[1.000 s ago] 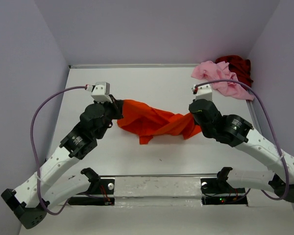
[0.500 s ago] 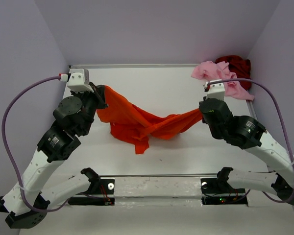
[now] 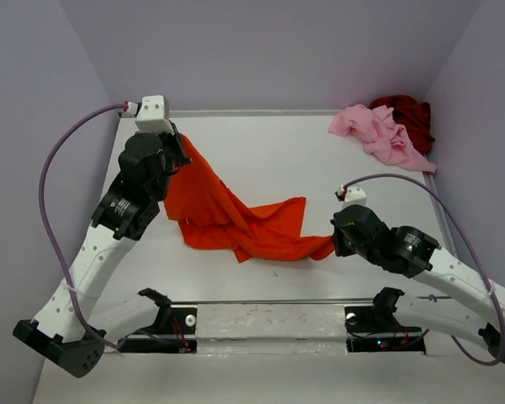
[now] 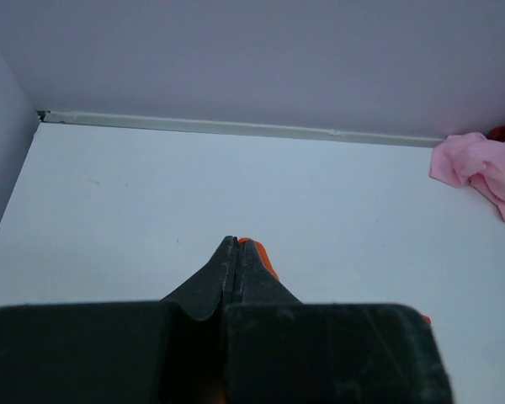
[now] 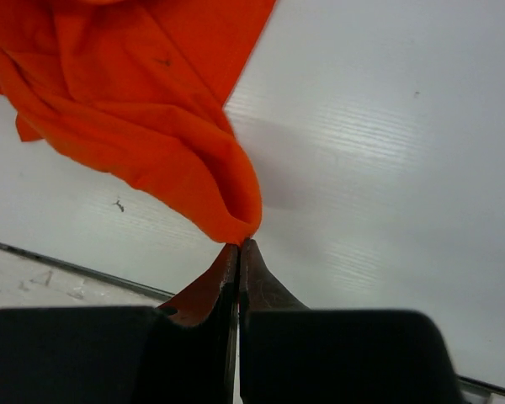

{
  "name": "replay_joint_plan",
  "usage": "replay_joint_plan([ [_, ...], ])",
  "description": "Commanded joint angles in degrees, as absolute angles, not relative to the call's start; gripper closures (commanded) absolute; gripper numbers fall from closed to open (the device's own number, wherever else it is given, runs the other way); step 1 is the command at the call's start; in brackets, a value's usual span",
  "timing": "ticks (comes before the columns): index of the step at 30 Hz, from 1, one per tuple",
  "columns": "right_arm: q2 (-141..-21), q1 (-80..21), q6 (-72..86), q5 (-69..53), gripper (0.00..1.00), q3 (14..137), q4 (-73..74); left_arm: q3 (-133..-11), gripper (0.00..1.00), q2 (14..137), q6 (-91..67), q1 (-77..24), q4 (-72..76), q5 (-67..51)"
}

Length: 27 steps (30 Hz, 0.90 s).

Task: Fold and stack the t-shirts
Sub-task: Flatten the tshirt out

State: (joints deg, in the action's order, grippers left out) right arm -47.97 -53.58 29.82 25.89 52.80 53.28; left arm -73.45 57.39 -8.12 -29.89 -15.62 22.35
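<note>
Barely begun | my left gripper [image 4: 236, 247] and right gripper [image 5: 239, 246] each pinch the orange t-shirt [image 3: 236, 223], slung from far-left corner of table [image 3: 269, 160] toward near edge | pink t-shirt [image 3: 379, 135], dark red t-shirt [image 3: 409, 113] crumpled far-right corner | nothing folded

The left arm [image 3: 97, 252] and right arm [image 3: 463, 273] wear white link shells between round black joint housings. A purple cable [image 3: 41, 198] loops from each white wrist block [image 3: 151, 114]. The left tool [image 4: 234, 241] and right tool [image 5: 238, 245] have black tapered fingers.
</note>
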Motion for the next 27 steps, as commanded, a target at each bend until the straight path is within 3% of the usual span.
replay_joint_plan([
  [1, -49.64, -53.26, 32.35, 17.5, 1.0, 53.96, 47.9, -73.47, 1.0, 57.48, -8.43, -26.29, -8.09, 16.26],
  [3, -50.8, -53.26, 31.65, 16.97, 0.97, 54.14, 46.94, -73.65, 1.0, 58.8, -8.26, -25.14, -6.6, 16.17],
  [4, -51.24, -53.26, 31.64, 17.31, 0.87, 54.23, 46.41, -73.83, 1.0, 59.23, -8.35, -24.88, -6.24, 16.17],
  [5, -52.02, -53.26, 31.55, 18.1, 0.71, 54.23, 45.62, -74.18, 1.0, 59.76, -8.35, -24.61, -5.98, 15.65],
  [6, -52.29, -53.26, 31.12, 20.45, 0.66, 54.23, 44.92, -74.35, 1.0, 60.46, -8.52, -24.35, -6.06, 15.21],
  [8, -52.99, -53.26, 31.29, 24.5, 0.43, 55.28, 43.95, -73.75, 1.0, 60.47, -8.88, -24.34, -5.72, 13.72],
  [12, -59.4, -53.26, 29.8, 33.21, 0.32, 60.63, 43.24, -71.02, 1.0, 58.54, -9.14, -24.26, -5.1, 13.27],
  [16, -69.67, -51.95, 28.04, 38.32, 0.33, 66.26, 41.14, -68.12, 1.0, 56.78, -8.88, -24.17, -4.92, 13.62],
  [27, -89.9, -39.47, 29.45, 31.82, 0.48, 70.13, 28.39, -62.93, 1.0, 52.56, -7.91, -23.99, -5.1, 15.03],
])
